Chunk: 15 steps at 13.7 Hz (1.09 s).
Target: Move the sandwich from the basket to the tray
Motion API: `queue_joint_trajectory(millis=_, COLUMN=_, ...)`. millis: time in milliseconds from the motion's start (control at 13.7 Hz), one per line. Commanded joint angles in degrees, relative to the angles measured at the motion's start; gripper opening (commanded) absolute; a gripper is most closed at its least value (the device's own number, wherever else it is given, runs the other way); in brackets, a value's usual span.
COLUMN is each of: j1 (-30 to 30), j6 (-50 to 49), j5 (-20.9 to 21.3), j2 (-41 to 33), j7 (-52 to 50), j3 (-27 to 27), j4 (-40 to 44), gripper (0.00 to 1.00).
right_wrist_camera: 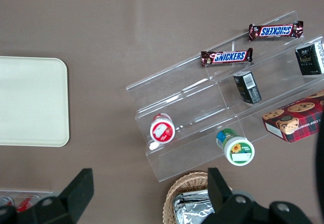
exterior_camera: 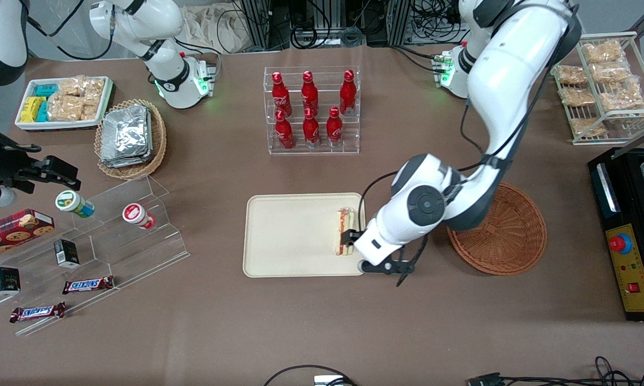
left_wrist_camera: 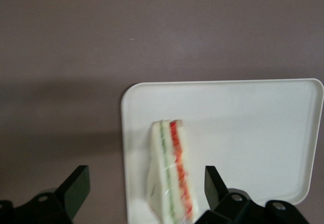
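Observation:
The sandwich (exterior_camera: 344,229), a white wedge with red and green stripes, lies on the cream tray (exterior_camera: 292,236), close to the tray edge nearest the basket. My left gripper (exterior_camera: 350,237) hovers well above it, open. In the left wrist view the sandwich (left_wrist_camera: 171,173) rests on the tray (left_wrist_camera: 253,133) between the two black fingers (left_wrist_camera: 76,186), which stand wide apart and touch nothing. The reddish-brown wicker basket (exterior_camera: 507,238) sits beside the tray toward the working arm's end, with nothing showing in it, partly covered by the arm. The tray's corner (right_wrist_camera: 30,102) also shows in the right wrist view.
A clear rack of red cola bottles (exterior_camera: 311,110) stands farther from the camera than the tray. A stepped acrylic shelf (exterior_camera: 113,236) with snacks, a tan basket of foil packs (exterior_camera: 129,136) and a white bin (exterior_camera: 62,102) lie toward the parked arm's end. A black control box (exterior_camera: 630,241) sits beside the basket.

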Motion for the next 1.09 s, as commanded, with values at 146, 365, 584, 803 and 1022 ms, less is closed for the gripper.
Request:
queue_joint_trajectory(millis=146, j1=9.26, j6=-15.79, j5=0.72, j2=-12.26, j7=0.62, j3=0.43, j4=-2.04, gripper=1.00)
queue_joint_trajectory(millis=365, j1=12.45, j6=-22.40, j5=4.66, j2=-17.62, j7=1.93, j3=0.34, j4=-1.86, gripper=1.00)
queue_joint_trajectory(millis=584, j1=15.08, j6=-29.33, j5=5.47, j2=-21.76, j7=5.80, j3=0.34, j4=-1.60, gripper=1.00)
queue_joint_trajectory(millis=803, j1=18.06, j6=-35.32, j5=4.86, j2=-26.24, j7=14.12, j3=0.43, j4=-1.51, gripper=1.00)
queue_joint_trajectory(millis=1022, j1=20.89, j6=-39.19, j5=4.68, j2=-28.36, j7=21.43, j3=0.34, j4=-2.39, gripper=1.00)
